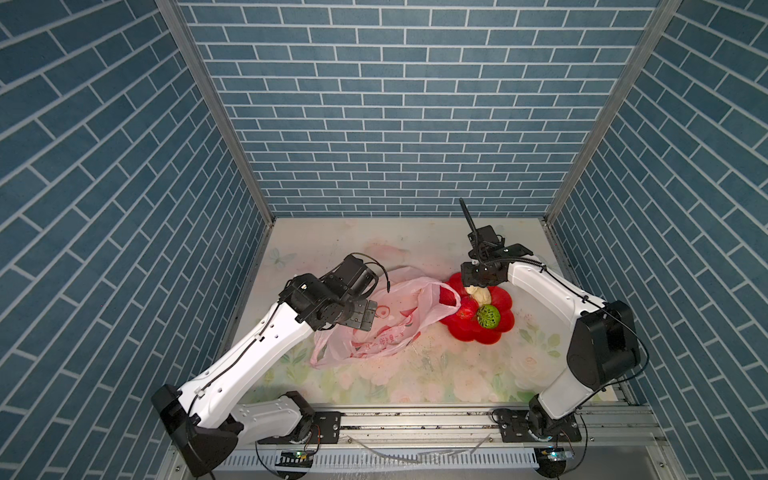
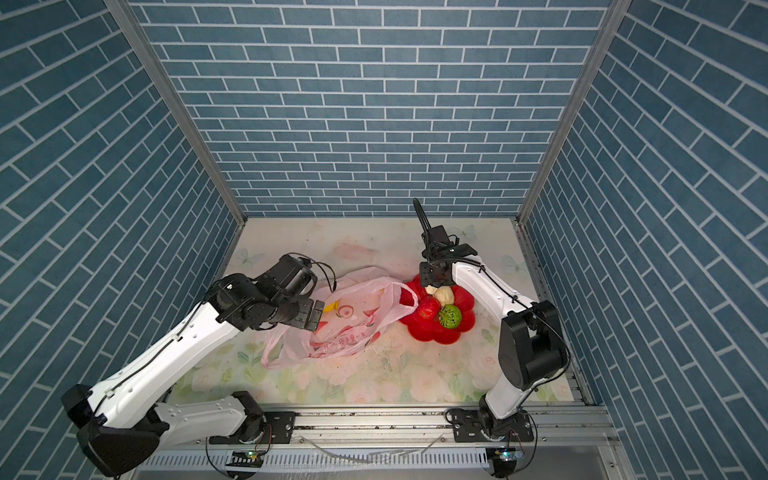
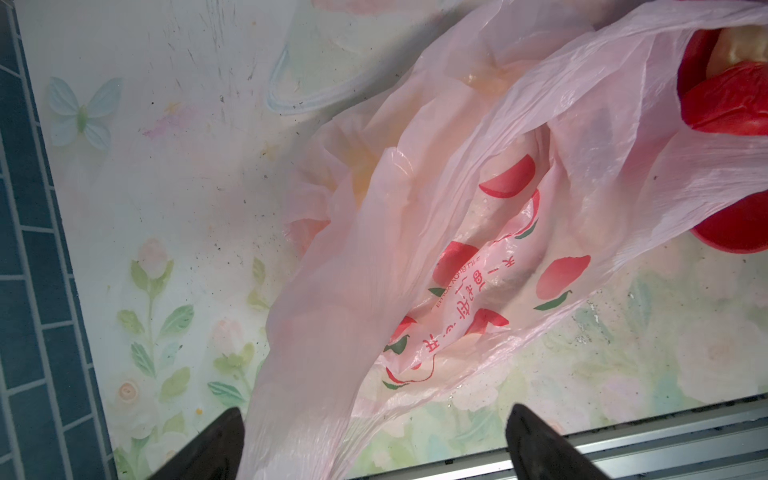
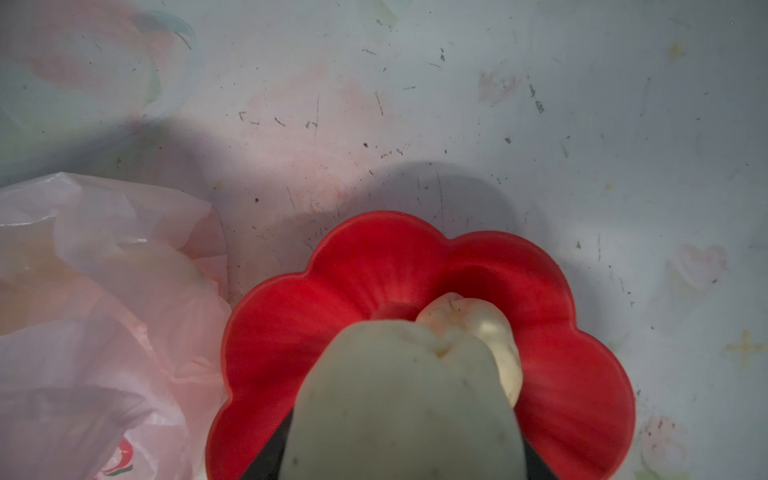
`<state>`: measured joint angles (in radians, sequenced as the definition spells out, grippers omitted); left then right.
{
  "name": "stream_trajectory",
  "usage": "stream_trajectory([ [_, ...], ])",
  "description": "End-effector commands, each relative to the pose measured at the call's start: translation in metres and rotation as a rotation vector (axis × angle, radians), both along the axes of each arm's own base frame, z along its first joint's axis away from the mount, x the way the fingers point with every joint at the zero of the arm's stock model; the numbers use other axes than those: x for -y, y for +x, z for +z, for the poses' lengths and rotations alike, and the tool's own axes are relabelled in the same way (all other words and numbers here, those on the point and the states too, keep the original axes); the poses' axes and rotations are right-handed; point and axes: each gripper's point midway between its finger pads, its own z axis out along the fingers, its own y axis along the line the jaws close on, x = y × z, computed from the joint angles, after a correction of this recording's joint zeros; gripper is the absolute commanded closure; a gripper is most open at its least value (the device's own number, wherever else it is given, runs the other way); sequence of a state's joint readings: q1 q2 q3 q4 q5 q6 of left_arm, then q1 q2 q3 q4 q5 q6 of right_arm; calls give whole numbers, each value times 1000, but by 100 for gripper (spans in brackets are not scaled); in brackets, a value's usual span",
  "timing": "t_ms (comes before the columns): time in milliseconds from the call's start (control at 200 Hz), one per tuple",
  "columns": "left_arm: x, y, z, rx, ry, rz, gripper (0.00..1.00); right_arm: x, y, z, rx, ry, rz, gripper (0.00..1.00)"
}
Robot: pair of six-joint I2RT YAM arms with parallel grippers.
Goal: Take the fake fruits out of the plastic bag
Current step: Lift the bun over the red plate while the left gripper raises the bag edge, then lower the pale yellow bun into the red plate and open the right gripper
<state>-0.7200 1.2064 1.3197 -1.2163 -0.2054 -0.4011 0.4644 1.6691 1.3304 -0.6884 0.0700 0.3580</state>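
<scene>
Overhead, the right gripper (image 1: pixel 477 286) clamps a smooth cream fruit (image 4: pixel 399 399) above the scalloped red dish (image 4: pixel 374 266); the left gripper (image 3: pixel 376 446) gapes astride the crinkled translucent plastic bag (image 3: pixel 457 199).

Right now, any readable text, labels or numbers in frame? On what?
"开心每一天": large red print on the plastic bag, upside down and creased in the left wrist view; reading uncertain.
"ENJOY YOUR LIFE": small red line beside it, same bag; partly folded, uncertain.
In both top views the print is too small to read.
No other text.
</scene>
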Motion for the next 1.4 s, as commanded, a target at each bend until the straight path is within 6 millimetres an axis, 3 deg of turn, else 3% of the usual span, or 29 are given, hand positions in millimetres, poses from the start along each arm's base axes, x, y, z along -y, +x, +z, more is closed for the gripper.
stream_trajectory([
  [0,-9,2,-5,-15,69,-13,1,-14,12,-2,15,41,27,64],
  [155,-17,14,-13,-6,124,3,1,-24,19,-16,-8,71,25,64],
  [400,-12,28,-29,-39,140,-31,1,-33,26,-35,-39,87,21,64],
  [755,-25,44,-68,-119,284,-5,2,-35,25,-56,-71,93,4,65],
  [1235,-29,59,-88,-145,298,21,43,-34,21,-74,-104,71,-6,49],
  [1395,-29,59,-87,-140,290,28,56,-35,21,-73,-102,70,-4,38],
])
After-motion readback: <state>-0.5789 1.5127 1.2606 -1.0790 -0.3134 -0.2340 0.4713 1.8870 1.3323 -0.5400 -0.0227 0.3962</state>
